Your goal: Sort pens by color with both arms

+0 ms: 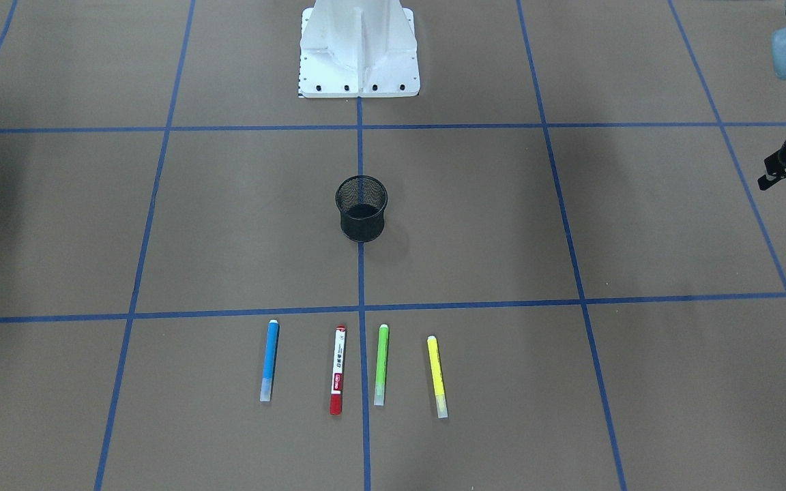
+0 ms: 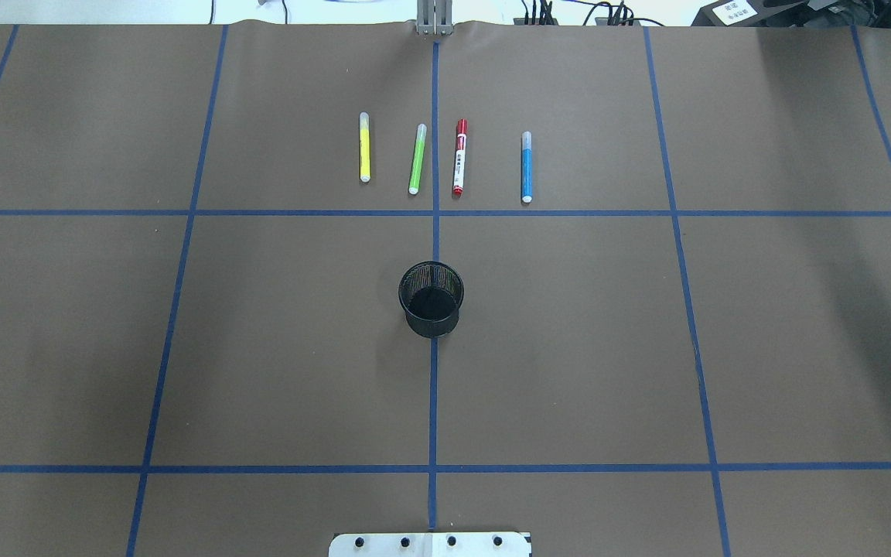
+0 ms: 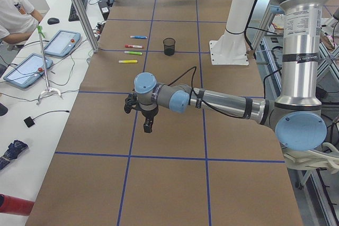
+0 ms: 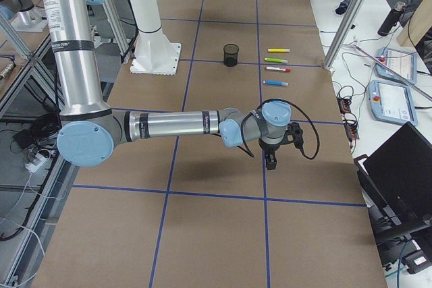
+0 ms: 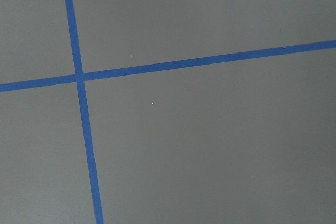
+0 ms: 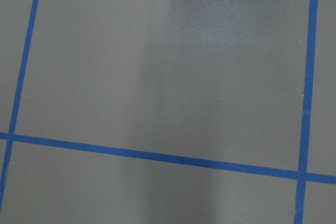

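Mesh cup [image 2: 431, 299], black, upright at the table [image 2: 182, 348] centre on the middle blue tape line [image 2: 433, 402]; its inside shows only the dark bottom; all four pens lie flat outside it, in one row on the side far from the robot, roughly parallel and apart from each other; from the robot's left to its right: yellow pen [image 2: 364, 147], green pen [image 2: 417, 158], red pen [image 2: 459, 157] with white labelled barrel, blue pen [image 2: 526, 167]; green and red sit either side of the centre line; left arm [image 3: 222, 100] reaches out low with its forearm near level over the table's left end, wrist bent down; left gripper [image 3: 148, 125] points down above bare table, well apart from the pens, touching none; jaws wide open; right arm [image 4: 175, 126] mirrors that pose at the right end; right gripper [image 4: 272, 160] hangs downward above bare table, touching none, jaws also wide open; both wrist views show only brown surface and tape.
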Controlling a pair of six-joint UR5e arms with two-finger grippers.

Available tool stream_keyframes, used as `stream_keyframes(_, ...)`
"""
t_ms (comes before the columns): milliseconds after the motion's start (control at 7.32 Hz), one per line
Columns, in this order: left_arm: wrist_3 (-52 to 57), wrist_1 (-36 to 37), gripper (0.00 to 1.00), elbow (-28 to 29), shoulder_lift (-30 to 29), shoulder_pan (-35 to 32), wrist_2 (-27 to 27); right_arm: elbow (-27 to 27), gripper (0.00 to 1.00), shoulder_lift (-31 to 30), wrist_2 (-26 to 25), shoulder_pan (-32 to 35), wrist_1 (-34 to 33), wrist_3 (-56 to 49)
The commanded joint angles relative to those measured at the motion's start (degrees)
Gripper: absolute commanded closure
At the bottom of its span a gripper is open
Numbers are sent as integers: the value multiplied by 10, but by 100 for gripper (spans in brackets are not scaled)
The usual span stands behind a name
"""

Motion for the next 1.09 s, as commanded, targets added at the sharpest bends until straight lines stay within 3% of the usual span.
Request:
stream_keyframes(0, 0, 0, 0, 1, 2, -2, -1, 18, 1, 14, -37, 8, -83, -81)
stream_keyframes(683, 1, -1, 0, -16, 1, -3, -1, 40, 1, -5, -25, 11, -69, -80)
stream_keyframes(956, 1, -1, 0, -11, 2, -3, 2, 42, 1, -9, 6, 11, -70, -72)
